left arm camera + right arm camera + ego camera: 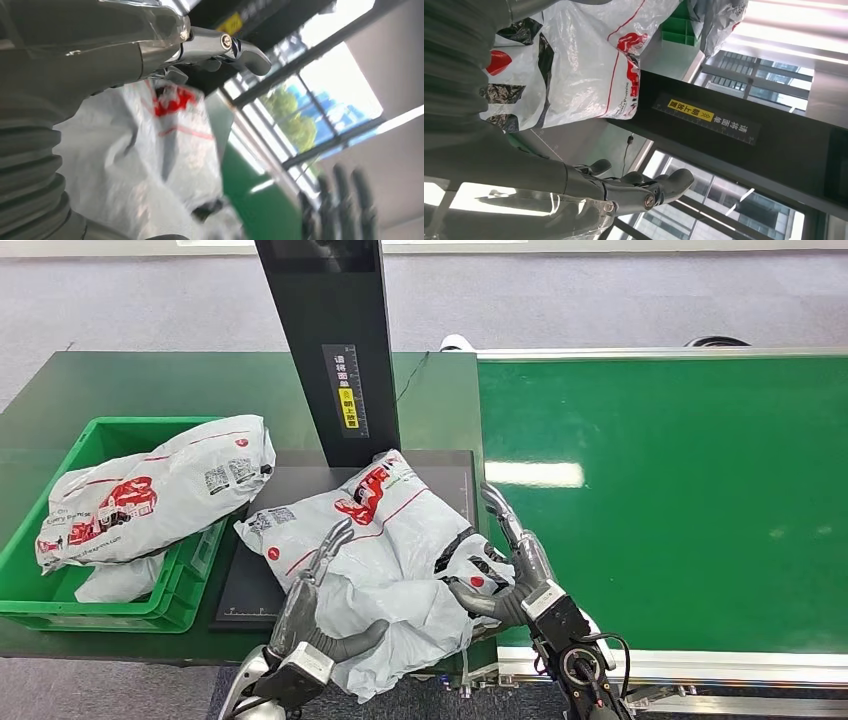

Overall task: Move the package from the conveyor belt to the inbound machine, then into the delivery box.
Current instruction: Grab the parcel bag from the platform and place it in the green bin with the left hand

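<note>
On the dark platform of the inbound machine [262, 585], at the foot of its black post, lies the white package [385, 540], off the conveyor belt [680, 500] beside the machine. The left hand [318, 615] and right hand [505, 575] are open by its two sides, fingers pointing up into the air. The first leg looks done. Left: carrying it to the green delivery box [60, 605] on the machine's other side, which already holds another bag [160, 490].
</note>
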Robot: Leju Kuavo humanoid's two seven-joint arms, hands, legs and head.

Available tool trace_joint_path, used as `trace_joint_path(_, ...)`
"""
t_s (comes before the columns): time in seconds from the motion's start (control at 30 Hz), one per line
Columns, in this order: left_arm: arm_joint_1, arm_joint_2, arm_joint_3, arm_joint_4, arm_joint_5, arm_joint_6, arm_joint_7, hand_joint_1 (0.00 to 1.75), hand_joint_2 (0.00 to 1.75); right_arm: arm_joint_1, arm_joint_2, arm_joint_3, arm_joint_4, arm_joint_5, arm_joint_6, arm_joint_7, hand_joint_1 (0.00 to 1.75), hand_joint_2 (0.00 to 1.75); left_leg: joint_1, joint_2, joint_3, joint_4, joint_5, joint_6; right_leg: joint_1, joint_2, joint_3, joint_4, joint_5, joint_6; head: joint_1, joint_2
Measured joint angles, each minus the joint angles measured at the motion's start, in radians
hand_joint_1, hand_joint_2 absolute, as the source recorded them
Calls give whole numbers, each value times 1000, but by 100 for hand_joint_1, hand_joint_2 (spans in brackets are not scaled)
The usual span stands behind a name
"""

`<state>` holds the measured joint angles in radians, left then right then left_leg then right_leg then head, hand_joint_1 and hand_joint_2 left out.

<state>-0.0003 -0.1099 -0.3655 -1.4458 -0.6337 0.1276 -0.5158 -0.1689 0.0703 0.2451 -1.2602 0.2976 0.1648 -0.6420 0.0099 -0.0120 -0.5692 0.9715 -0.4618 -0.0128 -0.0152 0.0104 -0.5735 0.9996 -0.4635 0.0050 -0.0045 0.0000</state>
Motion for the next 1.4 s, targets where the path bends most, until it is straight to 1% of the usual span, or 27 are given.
trace_joint_path(0.1,-21,13,-28,53,-53,-30,63,0,175,1,-1,0,1,0,0,0,0,175,0,0,0,0,0,0,0,0,0,0,0,0,0,0)
trace_joint_path(0.27,-67,21,-38,179,-104,-47,213,0,175,22,-2,-11,-2,9,-8,0,0,175,0,0,0,0,0,0,0,0,0,0,0,0,0,0)
trace_joint_path(0.4,-112,19,-39,283,-157,-35,296,0,175,48,-1,-25,-11,28,-12,0,0,175,0,0,0,0,0,0,0,0,1,0,0,0,0,0)
trace_joint_path(0.5,-138,12,-41,332,-216,-61,368,0,175,65,3,-34,-18,44,-11,0,0,175,0,-1,2,0,-1,1,0,-1,4,0,-1,0,0,0)
trace_joint_path(0.53,-146,8,-41,343,-233,-72,390,3,175,67,4,-36,-19,49,-10,1,0,175,0,-2,4,-1,-2,1,0,-2,7,0,-1,0,0,0)
trace_joint_path(0.57,-153,5,-41,354,-246,-79,406,31,175,69,6,-38,-19,54,-10,1,0,175,0,-3,7,-1,-3,2,0,-2,10,-1,-2,1,0,0)
trace_joint_path(0.6,-159,1,-41,364,-253,-84,416,66,175,69,8,-39,-19,59,-9,2,0,175,0,-4,9,-1,-5,3,0,-3,14,-1,-4,1,0,0)
trace_joint_path(0.67,-167,-8,-34,380,-258,-88,421,147,175,67,13,-40,-18,67,-9,3,0,175,0,-5,15,-2,-8,3,0,-4,19,-1,-6,2,0,0)
trace_joint_path(0.7,-170,-13,-28,386,-259,-89,422,163,175,65,16,-40,-16,71,-9,3,0,175,0,-5,17,-2,-9,2,0,-4,21,-1,-6,2,0,0)
trace_joint_path(0.73,-172,-17,-21,389,-259,-90,422,171,175,63,19,-40,-16,74,-10,4,0,175,0,-5,19,-2,-9,2,0,-4,22,-1,-7,2,0,0)
trace_joint_path(0.83,-175,-29,-1,390,-259,-94,420,175,175,55,24,-41,-15,79,-10,13,0,175,0,-5,23,-2,-8,2,0,-4,27,-1,-6,2,0,0)
trace_joint_path(1.03,-177,-41,30,384,-263,-104,394,175,175,51,27,-43,-15,79,-15,21,0,175,0,-5,30,-2,-6,3,0,-4,34,-1,-6,2,0,0)
trace_joint_path(1.27,-178,-48,46,383,-268,-103,369,175,175,52,26,-47,-15,78,-21,21,0,175,0,-5,30,-1,-8,2,0,-4,34,-1,-7,2,0,0)
trace_joint_path(1.4,-176,-50,50,383,-266,-87,346,175,175,57,27,-49,-15,79,-24,21,0,175,0,-5,29,-1,-9,2,0,-4,34,-1,-8,2,0,0)
